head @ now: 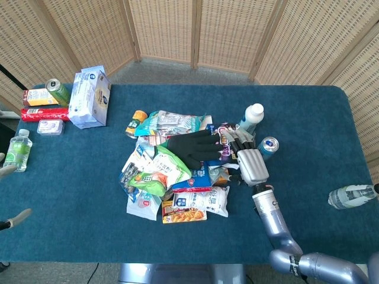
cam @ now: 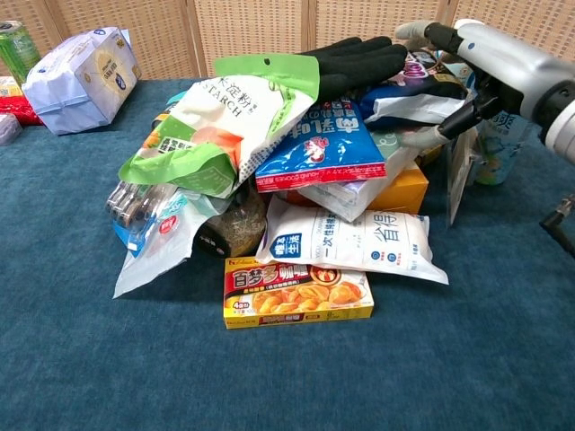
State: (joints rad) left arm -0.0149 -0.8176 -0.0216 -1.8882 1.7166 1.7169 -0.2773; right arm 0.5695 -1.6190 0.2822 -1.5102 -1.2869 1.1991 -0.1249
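While right robot hand [head: 247,160] rests fingers apart, seemingly touching glossy purple snack bag [head: 227,142].

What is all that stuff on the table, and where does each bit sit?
Snack packets pile: many, mixed colours, table centre.
Black glove: one, atop the pile.
Curry box: one, yellow, pile's front.
White-capped bottle: one, right of pile.
Drink can: one, pale blue, right of pile.
Tissue pack: one, pale blue, far left.
Green can: one, far left.
Water bottles: two, left and right edges.
Table: one, blue cloth.
Right hand: silver, on the pile's right side.
Left hand: only fingertips at left edge.
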